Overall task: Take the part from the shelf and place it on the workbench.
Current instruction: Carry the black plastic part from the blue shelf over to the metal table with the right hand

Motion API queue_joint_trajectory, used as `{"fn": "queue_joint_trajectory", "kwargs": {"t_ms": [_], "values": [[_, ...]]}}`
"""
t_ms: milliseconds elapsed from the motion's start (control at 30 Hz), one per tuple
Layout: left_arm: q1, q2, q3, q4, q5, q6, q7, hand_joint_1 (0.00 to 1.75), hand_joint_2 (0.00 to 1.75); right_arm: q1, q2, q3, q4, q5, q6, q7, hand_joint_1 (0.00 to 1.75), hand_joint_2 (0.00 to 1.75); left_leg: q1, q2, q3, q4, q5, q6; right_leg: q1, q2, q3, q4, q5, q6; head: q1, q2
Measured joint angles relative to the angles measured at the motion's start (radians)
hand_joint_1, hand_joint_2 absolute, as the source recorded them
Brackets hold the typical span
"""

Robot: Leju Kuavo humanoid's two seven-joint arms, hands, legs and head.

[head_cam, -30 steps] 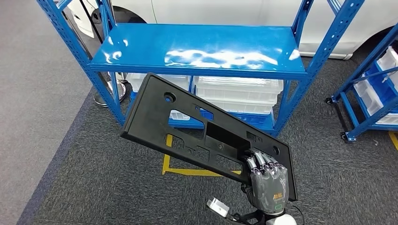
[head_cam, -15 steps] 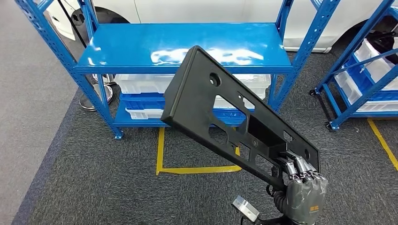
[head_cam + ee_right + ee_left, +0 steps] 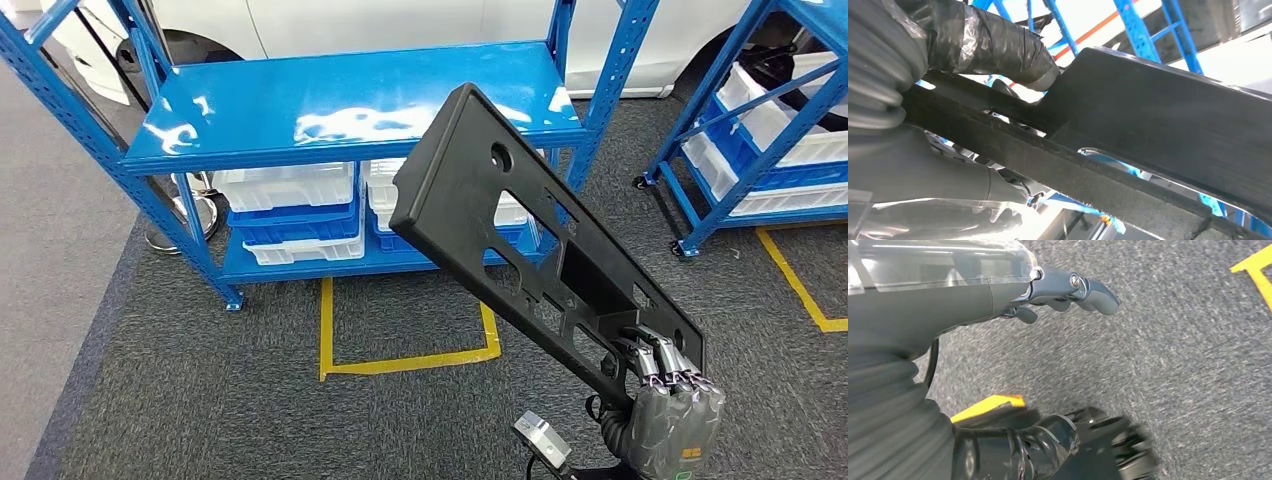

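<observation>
The part is a long black plastic panel with several cut-outs and holes. My right hand grips its near end at the lower right of the head view, and its far end rises up and to the left, in front of the blue shelf. The right wrist view shows my taped thumb pressed on the part from close up. My left hand hangs over the grey carpet with nothing in it, fingers loosely apart.
The blue shelf's top board is bare, and white bins sit on its lower level. A second blue rack with white bins stands at the right. Yellow tape marks the grey carpet. A white car stands behind the shelf.
The whole view has shifted, so the shelf sits further left and a second rack shows more at the right. The held part has swung right, its far end tilted higher.
</observation>
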Motion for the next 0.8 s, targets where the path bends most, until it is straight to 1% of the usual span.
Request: {"fn": "queue_joint_trajectory", "kwargs": {"t_ms": [33,67,100,133,167,200,233,267,300,333,367,400,433,467,500,533,567,600,667,700,733,767,800], "values": [[0.000,0.000,0.000,0.000,0.000,0.000,0.000,0.00,1.75,0.000,0.002,-0.002,-0.001,0.000,0.000,0.000,1.75,1.75,-0.001,-0.012,0.023,-0.053,0.016,0.004,0.000,0.006,-0.002,0.001,0.002,0.003,0.000,0.000],[-0.001,0.000,0.000,0.000,0.000,0.000,0.000,0.00,1.75,0.000,0.004,-0.004,-0.002,0.000,0.000,-0.001,1.75,1.75,-0.002,-0.021,0.034,-0.081,0.021,0.007,0.000,0.012,-0.006,0.000,0.004,0.009,0.000,0.000],[-0.001,0.000,-0.001,0.000,0.000,0.000,0.000,0.00,1.75,0.000,0.006,-0.006,-0.002,-0.001,0.000,-0.003,1.75,1.75,-0.004,-0.025,0.036,-0.089,0.018,0.010,-0.001,0.017,-0.010,-0.001,0.008,0.015,0.000,0.000],[-0.001,0.000,-0.001,0.000,0.000,0.000,0.000,0.00,1.75,0.000,0.007,-0.008,-0.003,-0.003,0.000,-0.008,1.75,1.75,-0.003,-0.020,0.036,-0.095,0.021,0.014,-0.001,0.023,-0.012,-0.004,0.012,0.022,0.000,0.000],[-0.001,0.000,-0.001,0.000,0.000,0.000,0.000,0.00,1.75,0.002,0.008,-0.010,-0.004,-0.007,0.000,-0.014,1.75,1.75,-0.001,-0.013,0.036,-0.099,0.026,0.019,-0.001,0.022,-0.014,-0.004,0.012,0.028,0.000,0.000],[-0.001,0.000,-0.001,0.000,0.001,0.000,0.000,0.00,1.75,0.002,0.009,-0.013,-0.005,-0.013,0.000,-0.022,1.75,1.75,0.001,-0.006,0.037,-0.106,0.031,0.026,0.000,0.015,-0.020,0.008,0.001,0.032,0.001,0.000],[-0.001,0.000,-0.001,0.000,0.002,0.001,-0.001,0.00,1.75,0.003,0.011,-0.016,-0.006,-0.019,0.000,-0.031,1.75,1.75,0.004,0.001,0.038,-0.113,0.036,0.032,0.001,0.005,-0.031,0.034,-0.019,0.035,0.001,0.000],[-0.001,0.000,-0.001,0.000,0.003,0.001,-0.001,0.00,1.75,0.004,0.013,-0.021,-0.008,-0.027,0.000,-0.039,1.75,1.75,0.004,0.009,0.038,-0.115,0.038,0.037,0.001,-0.008,-0.051,0.080,-0.049,0.036,0.002,0.000],[-0.001,0.000,-0.001,0.000,0.005,0.001,-0.001,0.00,1.75,0.004,0.016,-0.026,-0.008,-0.035,0.000,-0.047,1.75,1.75,0.002,0.017,0.037,-0.115,0.039,0.040,0.002,-0.016,-0.079,0.141,-0.083,0.037,0.002,0.000],[0.000,0.000,-0.001,0.000,0.008,0.001,-0.001,0.00,1.75,0.006,0.018,-0.030,-0.008,-0.041,0.000,-0.053,1.75,1.75,0.001,0.025,0.036,-0.114,0.038,0.042,0.001,-0.020,-0.104,0.198,-0.108,0.038,0.002,0.000],[0.001,0.000,-0.001,0.000,0.010,0.001,0.000,0.00,1.75,0.008,0.020,-0.034,-0.008,-0.049,0.000,-0.058,1.75,1.75,-0.001,0.034,0.036,-0.113,0.038,0.042,0.001,-0.022,-0.121,0.238,-0.119,0.039,0.002,0.000],[0.001,0.000,-0.001,0.000,0.013,0.001,0.000,0.00,1.75,0.010,0.022,-0.038,-0.008,-0.056,0.000,-0.063,1.75,1.75,-0.001,0.042,0.035,-0.112,0.037,0.042,0.001,-0.025,-0.121,0.243,-0.110,0.038,0.002,0.000],[0.001,0.000,-0.001,0.000,0.014,0.001,0.000,0.00,1.75,0.011,0.023,-0.041,-0.008,-0.061,0.000,-0.067,1.75,1.75,-0.002,0.050,0.036,-0.111,0.035,0.041,0.001,-0.030,-0.102,0.211,-0.085,0.037,0.002,0.000],[0.000,0.000,-0.001,0.000,0.015,0.001,0.000,0.00,1.75,0.012,0.025,-0.044,-0.008,-0.068,0.000,-0.072,1.75,1.75,-0.002,0.058,0.036,-0.108,0.032,0.039,0.002,-0.040,-0.068,0.150,-0.052,0.035,0.002,0.000],[0.000,0.000,-0.001,0.000,0.015,0.001,0.000,0.00,1.75,0.012,0.027,-0.048,-0.008,-0.074,0.000,-0.079,1.75,1.75,-0.004,0.065,0.036,-0.103,0.028,0.035,0.005,-0.059,-0.034,0.086,-0.029,0.031,0.002,0.000],[-0.001,0.000,-0.001,0.000,0.016,0.001,0.000,0.00,1.75,0.013,0.031,-0.051,-0.009,-0.084,0.000,-0.087,1.75,1.75,-0.006,0.070,0.036,-0.098,0.024,0.030,0.008,-0.072,-0.010,0.037,-0.014,0.026,0.002,0.000],[-0.001,0.000,-0.001,0.000,0.017,0.002,0.000,0.00,1.75,0.015,0.036,-0.055,-0.011,-0.096,0.000,-0.096,1.75,1.75,-0.009,0.076,0.035,-0.093,0.021,0.025,0.012,-0.082,0.004,0.007,-0.010,0.022,0.002,0.000],[-0.001,0.000,-0.002,0.000,0.019,0.002,0.000,0.00,1.75,0.017,0.040,-0.058,-0.013,-0.112,0.000,-0.104,1.75,1.75,-0.011,0.081,0.035,-0.091,0.019,0.020,0.015,-0.083,0.004,0.000,-0.014,0.017,0.001,0.000],[-0.001,-0.001,-0.003,0.000,0.023,0.003,0.000,0.00,1.75,0.024,0.047,-0.065,-0.017,-0.148,0.000,-0.120,1.75,1.75,-0.010,0.089,0.036,-0.089,0.015,0.012,0.014,-0.066,0.001,-0.003,-0.009,0.008,0.001,0.000],[-0.002,-0.001,-0.003,0.000,0.025,0.003,0.000,0.00,1.75,0.027,0.050,-0.067,-0.019,-0.164,0.000,-0.126,1.75,1.75,-0.009,0.082,0.034,-0.081,0.005,0.007,0.011,-0.058,0.001,-0.006,-0.006,0.002,0.001,0.000],[-0.002,-0.001,-0.004,0.000,0.026,0.003,0.000,0.00,1.75,0.029,0.053,-0.068,-0.021,-0.176,0.000,-0.132,1.75,1.75,-0.007,0.068,0.025,-0.057,-0.015,0.001,0.009,-0.051,0.000,-0.008,-0.003,-0.003,0.001,0.000],[-0.002,-0.001,-0.004,0.000,0.028,0.003,0.000,0.00,1.75,0.030,0.056,-0.068,-0.023,-0.183,0.000,-0.138,1.75,1.75,-0.005,0.051,0.007,-0.014,-0.045,-0.004,0.006,-0.043,0.000,-0.010,-0.001,-0.007,0.001,0.000],[-0.001,-0.001,-0.004,0.000,0.030,0.003,0.000,0.00,1.75,0.030,0.060,-0.068,-0.024,-0.190,0.000,-0.145,1.75,1.75,-0.003,0.035,-0.019,0.048,-0.081,-0.008,0.006,-0.034,-0.002,-0.010,0.000,-0.009,0.001,0.000]]}}
